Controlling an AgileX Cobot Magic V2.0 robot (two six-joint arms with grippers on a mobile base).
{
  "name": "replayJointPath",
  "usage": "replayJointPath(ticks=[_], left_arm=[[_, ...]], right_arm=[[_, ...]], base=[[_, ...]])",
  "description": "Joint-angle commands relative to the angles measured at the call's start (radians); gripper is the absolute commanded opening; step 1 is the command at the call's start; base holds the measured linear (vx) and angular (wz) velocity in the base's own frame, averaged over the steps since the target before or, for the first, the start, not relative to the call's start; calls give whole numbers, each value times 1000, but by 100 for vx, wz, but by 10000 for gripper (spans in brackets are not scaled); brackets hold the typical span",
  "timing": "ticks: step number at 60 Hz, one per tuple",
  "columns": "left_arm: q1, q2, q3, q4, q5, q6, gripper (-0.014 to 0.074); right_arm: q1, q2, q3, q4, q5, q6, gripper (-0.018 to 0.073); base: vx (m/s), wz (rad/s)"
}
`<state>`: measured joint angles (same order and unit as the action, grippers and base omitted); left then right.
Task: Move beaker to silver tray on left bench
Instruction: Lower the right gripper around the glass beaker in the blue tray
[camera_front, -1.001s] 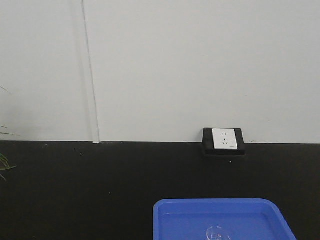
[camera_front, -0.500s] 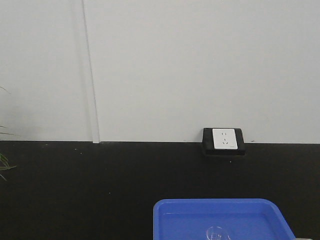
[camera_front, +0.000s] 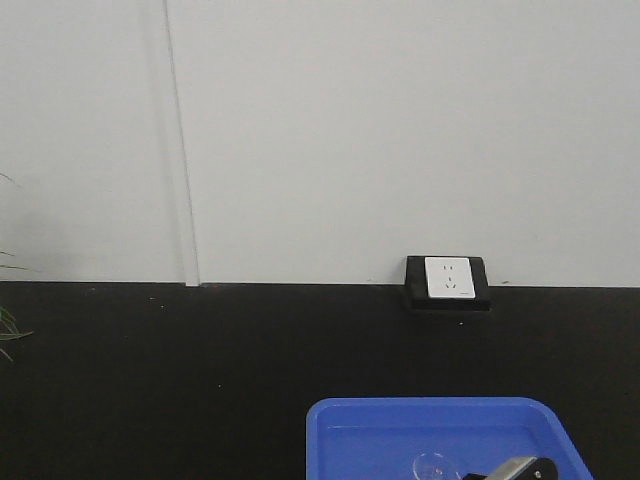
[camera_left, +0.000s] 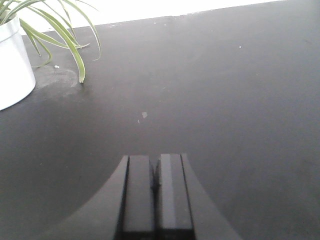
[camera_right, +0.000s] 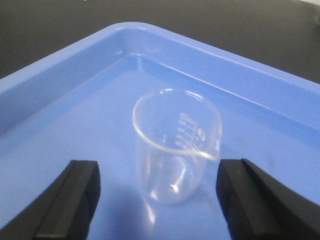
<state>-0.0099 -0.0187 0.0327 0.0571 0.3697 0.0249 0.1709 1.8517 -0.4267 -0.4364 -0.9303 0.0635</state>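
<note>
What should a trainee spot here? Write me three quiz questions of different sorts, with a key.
1. True or false: the beaker stands upright in the blue tray.
2. The right gripper is: A) shut on the beaker; B) open, one finger on each side of it; C) out of view.
3. What does the left gripper hold?
Key: 1 true; 2 B; 3 nothing, it is shut and empty.

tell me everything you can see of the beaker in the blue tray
The beaker is small, clear, colourless glass with a round rim and printed graduation marks. It looks empty and stands upright on the floor of the blue tray. The right gripper has its jaws open either side of it, not touching.
</note>
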Motion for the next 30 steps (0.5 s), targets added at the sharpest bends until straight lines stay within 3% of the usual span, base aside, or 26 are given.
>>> replayJointPath(ticks=[1, 30], left_arm=[[-5, -7, 21, -3, -76, -2, 1], [-5, -7, 21, -3, -76, -2, 1]], right_arm=[[1, 8, -58, -14, -84, 10, 545], [1, 136, -246, -52, -63, 95, 519]], base=[[0, 0], [0, 0]])
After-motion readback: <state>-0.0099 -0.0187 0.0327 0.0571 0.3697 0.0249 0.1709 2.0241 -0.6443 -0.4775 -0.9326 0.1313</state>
